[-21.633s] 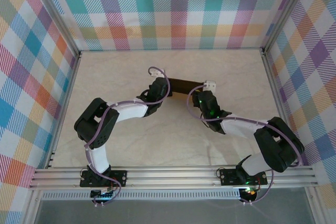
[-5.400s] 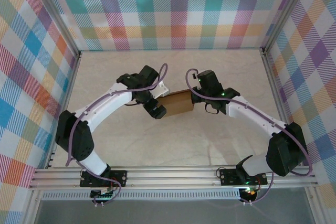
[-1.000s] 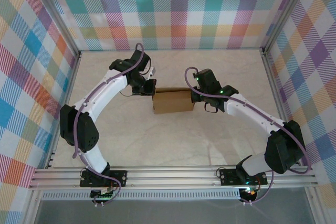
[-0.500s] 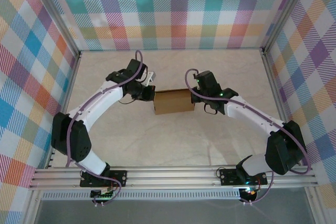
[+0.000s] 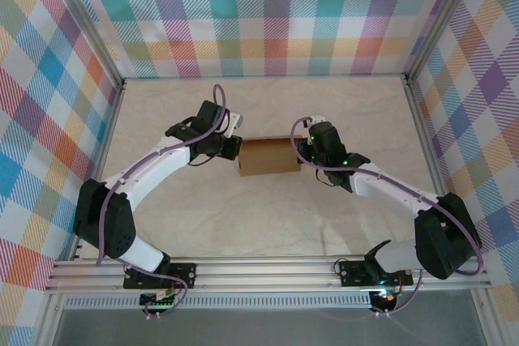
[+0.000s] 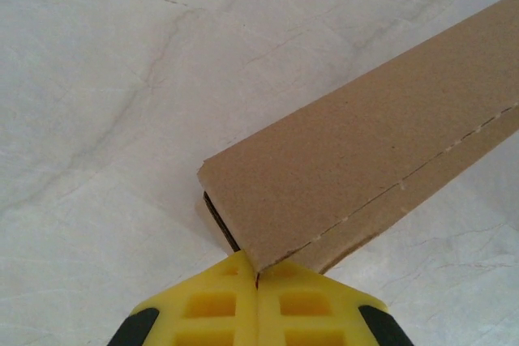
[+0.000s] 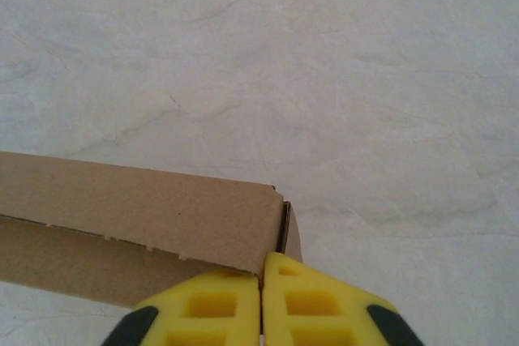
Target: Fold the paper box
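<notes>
The paper box point(image 5: 266, 157) is a small closed brown cardboard box held up above the table between my grippers. My left gripper point(image 5: 234, 147) is at its left end. In the left wrist view that gripper point(image 6: 258, 275) is shut, yellow fingertips point(image 6: 219, 281) together, with a corner of the box point(image 6: 365, 160) resting right on their seam. My right gripper point(image 5: 302, 151) is at the box's right end. In the right wrist view it point(image 7: 262, 269) looks shut too, its tips against the end of the box point(image 7: 138, 216), whose top panel overlaps the left fingertip. Nothing shows between either pair of fingers.
The pale marble-patterned table point(image 5: 268, 224) is ringed by plaid walls point(image 5: 268, 14) at the back and both sides. An aluminium rail point(image 5: 268, 269) carrying the arm bases runs along the near edge.
The left gripper swung down from the box's far-left corner to its left end. The right gripper slid slightly nearer along the right end. The box moved nearer and to the left, and turned.
</notes>
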`<state>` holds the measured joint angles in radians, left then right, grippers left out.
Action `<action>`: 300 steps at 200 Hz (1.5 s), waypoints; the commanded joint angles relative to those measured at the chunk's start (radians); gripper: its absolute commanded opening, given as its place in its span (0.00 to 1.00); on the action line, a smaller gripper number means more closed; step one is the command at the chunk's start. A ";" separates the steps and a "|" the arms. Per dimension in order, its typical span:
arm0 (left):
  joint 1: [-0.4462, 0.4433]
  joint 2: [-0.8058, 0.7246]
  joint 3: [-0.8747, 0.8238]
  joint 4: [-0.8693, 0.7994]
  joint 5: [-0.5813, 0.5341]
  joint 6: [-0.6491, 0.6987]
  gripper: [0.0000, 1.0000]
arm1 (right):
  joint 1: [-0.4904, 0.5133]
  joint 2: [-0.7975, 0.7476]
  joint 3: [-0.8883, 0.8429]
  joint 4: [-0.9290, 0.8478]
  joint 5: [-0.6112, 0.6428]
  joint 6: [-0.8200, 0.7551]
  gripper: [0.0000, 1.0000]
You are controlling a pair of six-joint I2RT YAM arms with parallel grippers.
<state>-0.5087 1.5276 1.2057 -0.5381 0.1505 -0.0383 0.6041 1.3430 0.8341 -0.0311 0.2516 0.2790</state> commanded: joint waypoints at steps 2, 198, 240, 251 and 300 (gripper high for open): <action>-0.051 0.050 -0.046 -0.021 0.019 0.029 0.00 | 0.028 -0.045 -0.024 0.014 -0.117 -0.001 0.33; -0.067 0.130 0.033 -0.083 0.003 0.044 0.00 | -0.051 -0.010 0.207 -0.354 0.025 0.302 0.74; -0.066 0.118 0.036 -0.077 0.047 0.041 0.06 | -0.050 0.065 0.201 -0.330 -0.009 0.330 0.71; -0.067 0.115 0.041 -0.083 0.050 0.041 0.09 | -0.050 0.077 0.198 -0.330 -0.011 0.334 0.70; -0.067 0.109 0.057 -0.098 0.102 0.033 0.19 | -0.051 0.113 0.175 -0.303 0.000 0.360 0.68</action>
<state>-0.5629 1.6081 1.2724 -0.5205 0.1902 -0.0067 0.5499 1.4239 1.0416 -0.3256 0.2611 0.6090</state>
